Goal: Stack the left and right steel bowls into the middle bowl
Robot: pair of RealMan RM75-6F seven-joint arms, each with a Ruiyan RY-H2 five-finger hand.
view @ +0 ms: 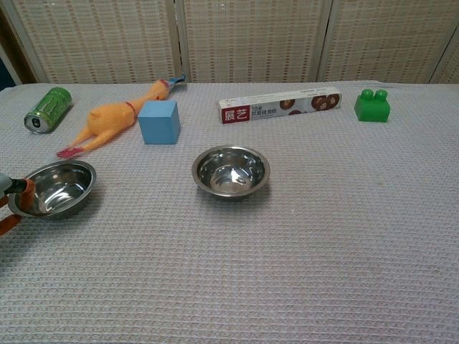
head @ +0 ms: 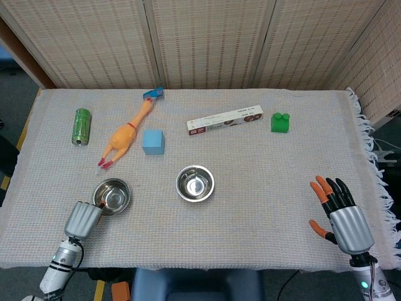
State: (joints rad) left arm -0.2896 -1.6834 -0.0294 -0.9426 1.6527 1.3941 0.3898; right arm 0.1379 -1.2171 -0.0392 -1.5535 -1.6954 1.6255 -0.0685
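Two steel bowls are in view. The middle bowl (head: pixel 195 183) (view: pixel 231 170) stands empty at the table's centre. The left bowl (head: pixel 111 195) (view: pixel 56 188) sits near the front left. My left hand (head: pixel 83 219) (view: pixel 13 199) is at that bowl's near-left rim, with one orange fingertip inside the rim and another outside below it, pinching the edge. My right hand (head: pixel 341 212) hovers by the front right edge, fingers spread and holding nothing; it shows only in the head view.
Behind the bowls lie a blue cube (head: pixel 153 142), a rubber chicken (head: pixel 125 136), a green can (head: pixel 81 126), a long box (head: pixel 225 119) and a green block (head: pixel 280 122). A woven screen (head: pixel 207 37) closes the back; the cloth's fringe (head: pixel 376 169) hangs at the right edge.
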